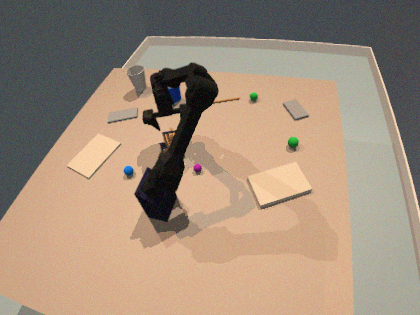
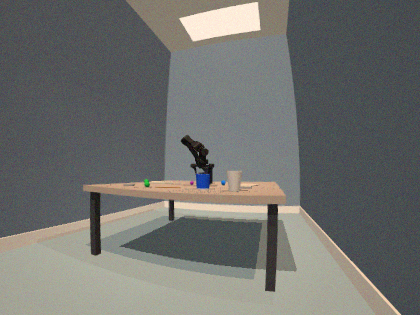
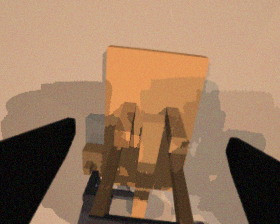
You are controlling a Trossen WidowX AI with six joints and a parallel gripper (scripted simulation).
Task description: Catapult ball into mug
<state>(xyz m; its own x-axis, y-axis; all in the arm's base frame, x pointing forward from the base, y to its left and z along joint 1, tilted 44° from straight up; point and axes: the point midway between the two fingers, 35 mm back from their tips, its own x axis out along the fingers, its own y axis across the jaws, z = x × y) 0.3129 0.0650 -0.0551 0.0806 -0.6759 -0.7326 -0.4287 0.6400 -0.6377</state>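
The wooden catapult (image 3: 150, 65) (image 1: 168, 138) stands on the table, partly hidden by the arm in the top view. In the wrist view its base plate is at the top, with uprights and a dark crossbar below; its cup is not visible and no ball shows on it. My gripper (image 3: 152, 135) is open and empty above the catapult, a finger either side. The blue mug (image 1: 174, 94) (image 2: 202, 181) stands beyond the catapult, partly behind the arm. A magenta ball (image 1: 197, 168) and a blue ball (image 1: 128, 170) lie nearer the arm's base. Green balls (image 1: 254, 96) (image 1: 293, 142) lie to the right.
A grey cup (image 1: 136, 79) (image 2: 234, 180) stands left of the mug. A thin stick (image 1: 227, 100) lies right of the mug. Flat grey pieces (image 1: 123, 114) (image 1: 296, 109) lie left and right. Pale boards (image 1: 94, 155) (image 1: 279, 184) lie on either side of the arm.
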